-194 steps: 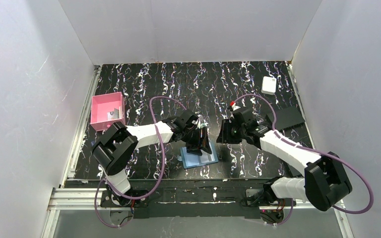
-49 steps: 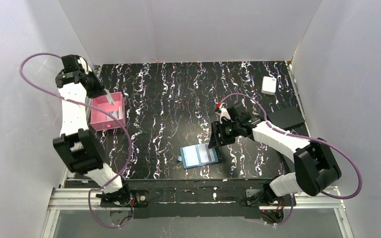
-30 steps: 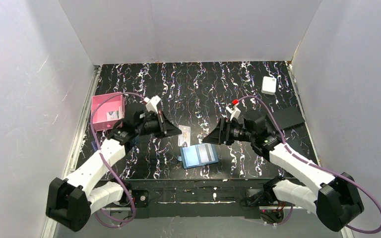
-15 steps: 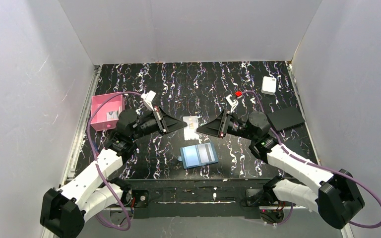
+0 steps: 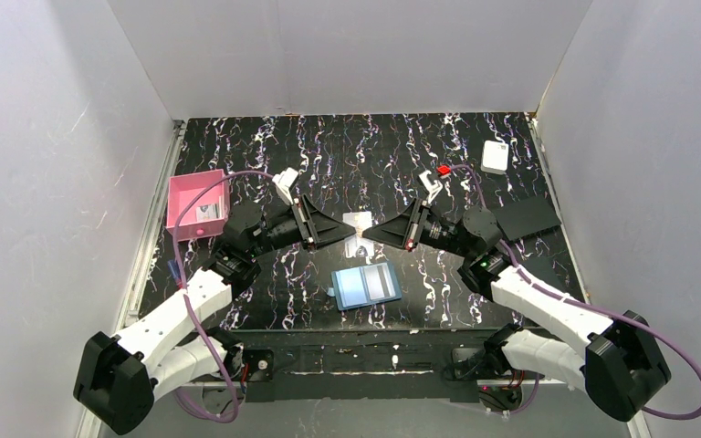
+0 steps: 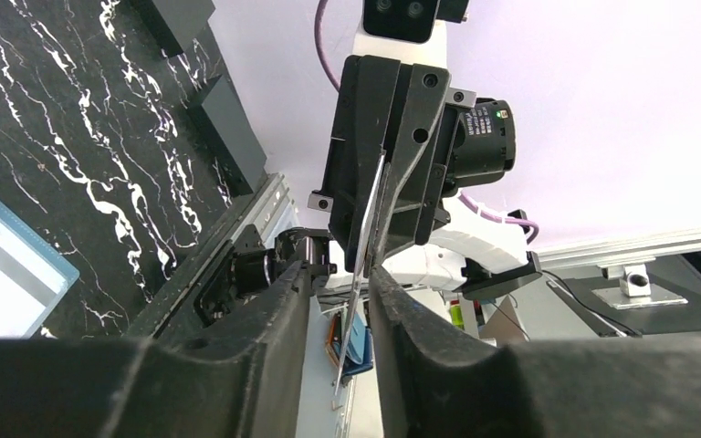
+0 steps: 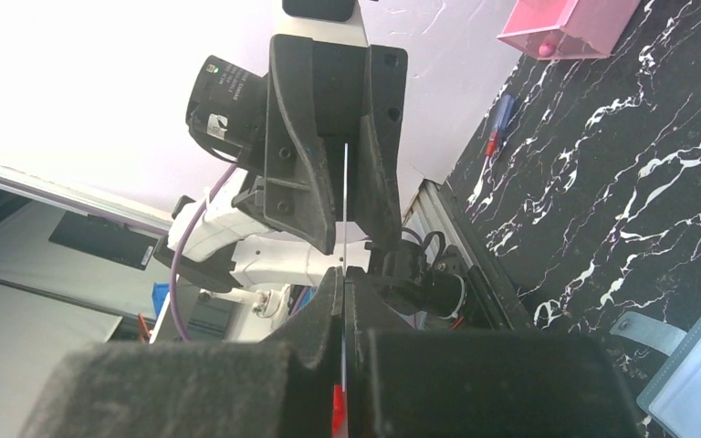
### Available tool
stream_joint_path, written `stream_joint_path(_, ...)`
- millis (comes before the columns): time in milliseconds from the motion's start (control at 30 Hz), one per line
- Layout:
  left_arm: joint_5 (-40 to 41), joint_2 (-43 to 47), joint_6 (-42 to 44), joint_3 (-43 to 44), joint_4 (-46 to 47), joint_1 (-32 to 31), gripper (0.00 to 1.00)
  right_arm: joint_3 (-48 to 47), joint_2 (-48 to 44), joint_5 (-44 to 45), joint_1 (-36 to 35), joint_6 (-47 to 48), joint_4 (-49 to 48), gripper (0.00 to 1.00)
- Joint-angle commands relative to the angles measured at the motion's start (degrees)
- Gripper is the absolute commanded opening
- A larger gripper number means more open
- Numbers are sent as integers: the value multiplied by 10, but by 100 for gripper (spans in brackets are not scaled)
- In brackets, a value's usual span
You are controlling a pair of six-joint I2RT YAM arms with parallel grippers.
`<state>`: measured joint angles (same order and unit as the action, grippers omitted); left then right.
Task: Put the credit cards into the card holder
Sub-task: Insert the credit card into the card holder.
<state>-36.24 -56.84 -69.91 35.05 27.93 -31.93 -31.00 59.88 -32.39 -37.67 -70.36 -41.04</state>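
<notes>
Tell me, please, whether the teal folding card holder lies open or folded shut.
Open: the teal folding card holder lies spread flat, its pale slots facing up.

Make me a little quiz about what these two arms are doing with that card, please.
1. True or false: the wallet lies open.
2. Which pincer is clamped shut on the card held up in the air: A left, B right?
3. Fill in: the pink tray sits on the robot's ___ side.

Key: 1 true. 2 B, the right pincer. 3 left.
</notes>
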Motion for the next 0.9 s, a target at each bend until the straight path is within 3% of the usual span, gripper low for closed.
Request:
stream_joint_path(0, -10, 1, -14, -5, 30, -10, 23, 4, -10, 6, 0, -8, -53, 1)
stream_joint_path(100, -10, 1, -15, -8, 36, -16, 15, 5, -9, 7, 2, -12, -56, 1)
stream_joint_path(300, -18, -6, -9, -4, 41, -28, 10, 17, -10, 10, 10, -28, -65, 1)
stream_joint_path(400, -10, -3, 2, -14, 38, -33, 2, 10, -13, 8, 20, -3, -17, 5)
stream_joint_path(433, 4, 1, 6, -21, 26, -33, 0, -7, -14, 6, 27, 37, 51, 18)
stream_joint_path(500, 48, 15, 36, -33, -53, -34, 0, -72, -8, 43, 39, 182, 300, 56)
stream_joint_path(533, 72, 19, 59, -33, -104, -36, 0, -105, 2, 86, 40, 259, 425, 66)
stream_joint_path(600, 111, 12, 107, -35, -179, -40, 0, -151, 29, 149, 41, 375, 578, 73)
stream_joint_path(667, 127, -8, 121, -51, -202, -41, 0, -156, 49, 153, 41, 437, 624, 75)
stream_joint_path(733, 127, -39, 127, -58, -196, -45, 0, -146, 68, 125, 41, 468, 630, 69)
stream_joint_path(867, 131, -94, 128, -61, -167, -65, 0, -106, 106, 29, 40, 477, 573, 40)
